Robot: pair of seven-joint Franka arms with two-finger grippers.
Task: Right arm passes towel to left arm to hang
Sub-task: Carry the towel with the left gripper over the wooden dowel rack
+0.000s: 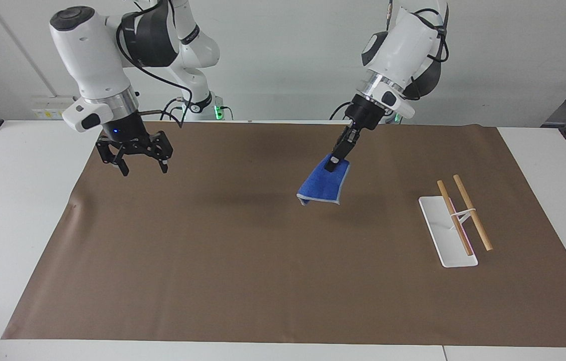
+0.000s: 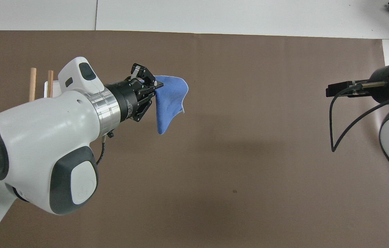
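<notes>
The right gripper (image 1: 144,171) hung empty with its fingers spread wide, over the mat (image 1: 262,281) toward the right arm's end of the table, well apart from everything else. That arm was moving up and away to its own side and looked unlikely to interfere.

Over the middle of the mat, the left gripper (image 1: 332,165) was clamped shut on the towel (image 1: 322,186). It pinched the cloth close to its upper edge, and the rest dangled clear of the mat in a loose fold. That narrow bite seemed the main risk: a quick swing toward the rack could let the cloth slip out and drop short. The fold was a second risk. Doubled over, the towel might land on the bars as a lump and slide off on release, not drape evenly.

The rack (image 1: 463,215) stood well apart from the towel, toward the left arm's end, with two wooden bars on a thin white base (image 1: 438,225). It looked light, so a low approach could let the gripper or the trailing cloth nudge a bar and shift or tip the rack. The bars also sat close together, so the towel might bridge both of them.
</notes>
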